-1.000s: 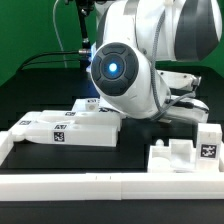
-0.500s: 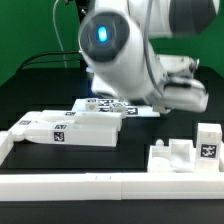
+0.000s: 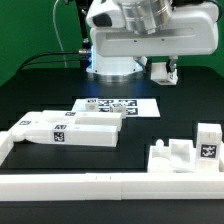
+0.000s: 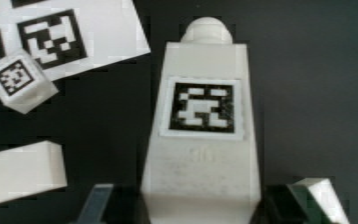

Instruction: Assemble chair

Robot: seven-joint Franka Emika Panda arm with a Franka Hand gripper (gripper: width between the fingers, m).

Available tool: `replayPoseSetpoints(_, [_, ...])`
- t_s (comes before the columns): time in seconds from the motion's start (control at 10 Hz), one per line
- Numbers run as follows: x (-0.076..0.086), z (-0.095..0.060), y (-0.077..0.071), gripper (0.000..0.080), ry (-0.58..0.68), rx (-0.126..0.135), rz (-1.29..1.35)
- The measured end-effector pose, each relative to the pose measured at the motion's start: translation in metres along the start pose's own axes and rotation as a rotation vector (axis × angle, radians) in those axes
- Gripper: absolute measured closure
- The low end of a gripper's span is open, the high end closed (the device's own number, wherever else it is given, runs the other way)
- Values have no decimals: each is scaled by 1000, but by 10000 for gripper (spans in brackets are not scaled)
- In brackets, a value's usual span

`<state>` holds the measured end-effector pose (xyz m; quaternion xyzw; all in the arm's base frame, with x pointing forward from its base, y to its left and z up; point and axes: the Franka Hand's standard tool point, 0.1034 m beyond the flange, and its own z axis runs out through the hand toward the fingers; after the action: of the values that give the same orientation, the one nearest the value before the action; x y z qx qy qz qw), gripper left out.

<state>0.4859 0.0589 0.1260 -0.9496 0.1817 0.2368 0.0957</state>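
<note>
My gripper (image 3: 165,71) hangs high over the table's far side, toward the exterior view's right. It is shut on a white tapered bar (image 4: 202,110) of the chair, which carries one square tag. In the wrist view the bar runs out from between the two dark fingers (image 4: 105,205), and my gripper (image 4: 208,208) holds its wide end. Only a small white piece (image 3: 163,69) of it shows in the exterior view. Long white slabs with tags (image 3: 70,127) lie at the left. A blocky white part with an upright tagged block (image 3: 190,150) stands at the right.
The marker board (image 3: 120,104) lies flat mid-table, also seen as marker board (image 4: 51,40) beside the held bar. A small tagged block (image 4: 19,80) and a white slab end (image 4: 16,175) lie near it. A long plain white rail (image 3: 100,185) edges the table's front.
The arm has swung up and back from low over the middle of the table, uncovering the marker board. The gripper now hangs high at the right with the bar in it.
</note>
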Motion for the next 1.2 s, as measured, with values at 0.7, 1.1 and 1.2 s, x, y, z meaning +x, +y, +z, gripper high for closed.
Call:
replayPoseSetpoints(0.7, [17, -66, -29, 521, 404, 35, -57])
replayPoseSetpoints(1.1, [30, -68, -36, 521, 690, 70, -86])
replayPoseSetpoints(1.2, [46, -77, -25, 521, 750, 47, -135])
